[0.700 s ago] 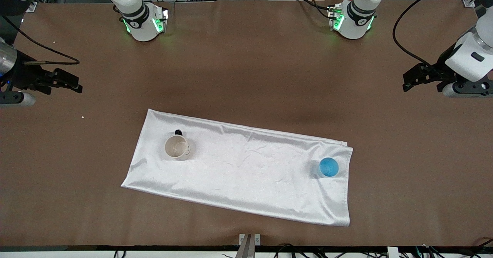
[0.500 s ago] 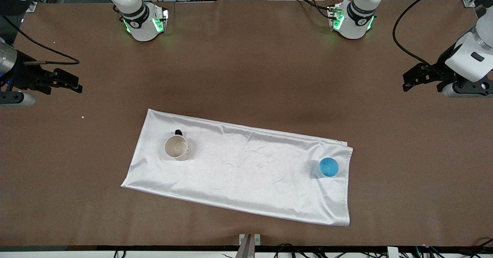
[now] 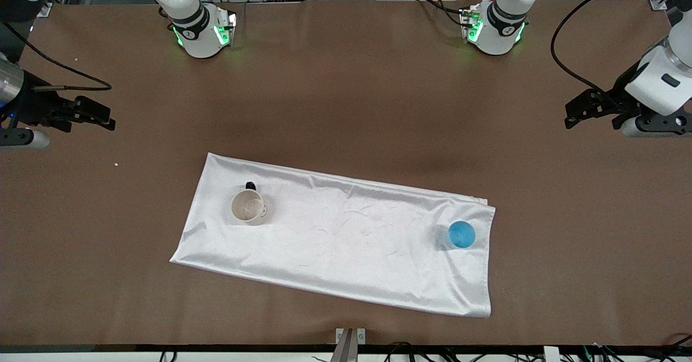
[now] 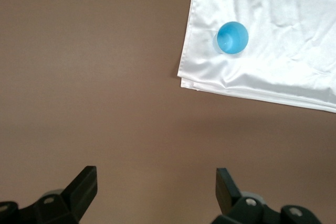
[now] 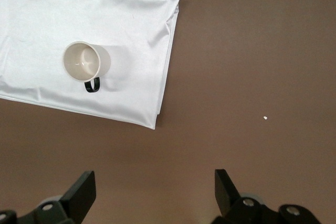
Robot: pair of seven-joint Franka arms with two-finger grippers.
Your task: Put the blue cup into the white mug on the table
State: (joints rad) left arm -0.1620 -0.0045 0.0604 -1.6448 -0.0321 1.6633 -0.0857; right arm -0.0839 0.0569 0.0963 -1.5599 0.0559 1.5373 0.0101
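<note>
I am holding both hands spread and empty: left hand (image 3: 581, 114), right hand (image 3: 97, 118). Blue cup (image 3: 461, 234) is awaiting pickup; white mug (image 3: 248, 207) is standing well apart.

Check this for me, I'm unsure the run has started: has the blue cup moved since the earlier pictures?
No. The blue cup sits at the same spot on the white cloth, near its corner toward the left arm's end.

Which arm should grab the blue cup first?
Left, probably. The blue cup stands on the white cloth toward the left arm's end; the left claw is open over bare table there. The right claw, also open, waits nearer the white mug.
</note>
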